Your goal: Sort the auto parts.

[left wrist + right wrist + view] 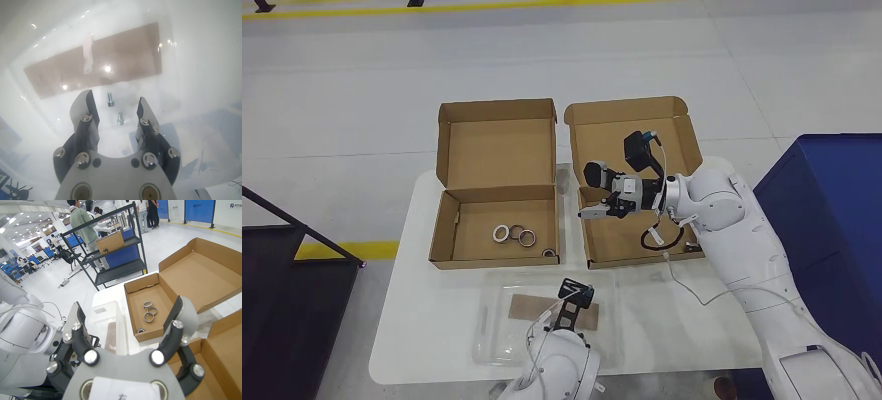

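The left gripper [115, 96] hangs over the clear tray [492, 335] at the near edge of the tabletop [422, 300], jaws spread wide and holding nothing. Two small bolts lie on the tray floor right under that gap: one bolt [111, 99] between the fingertips, the second bolt [120, 119] just beside it, closer to the wrist. The wide opening looks set to drop around one of them. A cardboard strip [113, 56] lies flat beyond them in the tray.

At the far edge, the left box [447, 235] already holds the metal rings [514, 235], grouped as one kind. Beside it stands the right box [594, 255], presumably meant for the bolts. Above it the right gripper [128, 300] hovers, fingers apart and empty.
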